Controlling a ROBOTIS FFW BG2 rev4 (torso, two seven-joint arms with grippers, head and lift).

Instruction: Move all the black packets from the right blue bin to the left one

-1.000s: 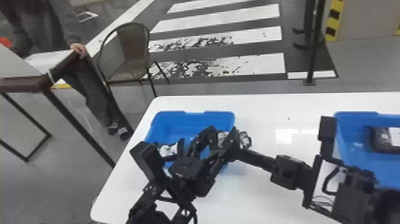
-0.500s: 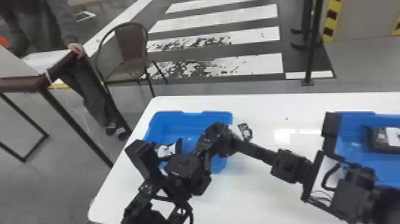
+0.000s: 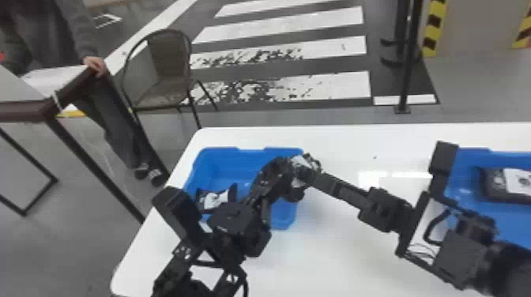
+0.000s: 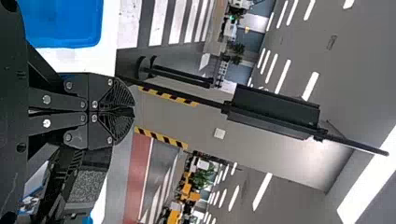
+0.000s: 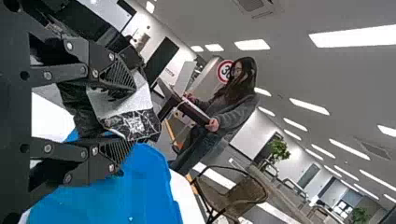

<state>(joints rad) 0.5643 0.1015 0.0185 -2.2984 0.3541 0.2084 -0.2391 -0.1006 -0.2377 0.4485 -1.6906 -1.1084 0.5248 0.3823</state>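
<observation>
Between right gripper fingers, packet

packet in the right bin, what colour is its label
White with dark markings; the packet's label shows best in the head view.

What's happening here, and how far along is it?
The robot is moving packets between bins. Its right jaws hold a packet by the right side of the left bin, where another packet lies. The left jaws are shut. The job isn't finished: the right bin has at least one packet in it.
</observation>
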